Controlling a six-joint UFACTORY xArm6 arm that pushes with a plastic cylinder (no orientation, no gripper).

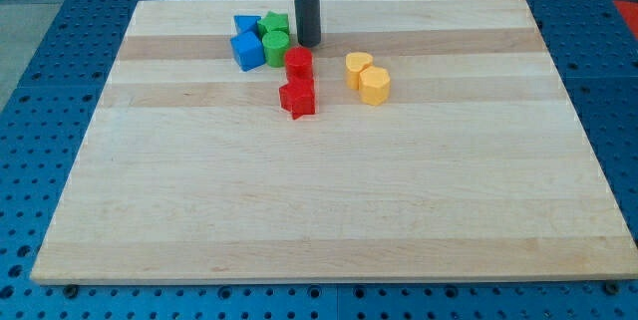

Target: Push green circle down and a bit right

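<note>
The green circle sits near the board's top, left of centre. It is packed between a blue cube on its left, another green block above it and a red cylinder at its lower right. My tip stands just to the view's right of the green circle, close to it or touching it, and just above the red cylinder.
A blue block lies at the cluster's top left. A red star-like block lies below the red cylinder. Two yellow blocks sit to the view's right. The wooden board lies on a blue perforated table.
</note>
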